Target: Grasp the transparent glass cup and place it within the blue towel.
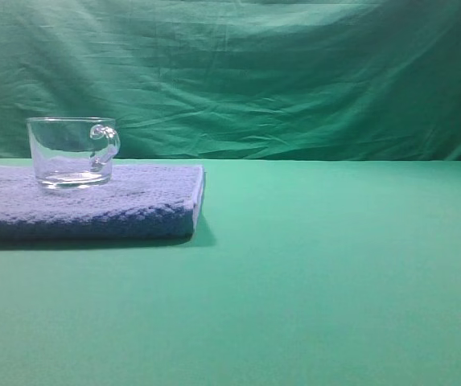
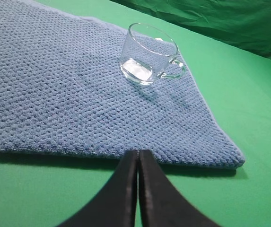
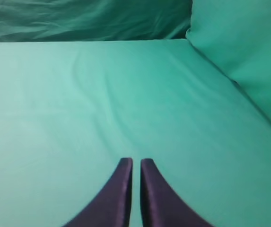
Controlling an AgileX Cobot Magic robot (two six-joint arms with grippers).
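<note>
In the exterior high view, the short, clear glass cup point(image 1: 73, 153) with straight walls and a thick base is standing upright on the thick, folded blue terry towel point(image 1: 133, 205), toward its far side, with its small rounded handle pointing right. The towel is lying flat at the left of the green cloth-covered counter point(image 1: 335, 273), its right edge ending left of the middle. A wrinkled green backdrop point(image 1: 294, 72) is hanging behind. No hand is showing in this view.

In the left wrist view, the left hand point(image 2: 138, 156) is hovering over the green counter point(image 2: 249, 109) just beside the towel's point(image 2: 55, 94) near edge, well apart from the cup point(image 2: 147, 54), which is sitting far and slightly right of it near the towel's far right edge. The glass is looking empty and see-through, handle to the right. The two dark fingers point(image 2: 121, 189) are pressing together at their tips, holding nothing.

In the right wrist view, the right hand point(image 3: 136, 163) is pointing across bare green counter point(image 3: 78, 104), its dark fingers point(image 3: 118, 194) standing nearly together with only a thin slit between them, gripping nothing. Neither cup nor towel is appearing here.
</note>
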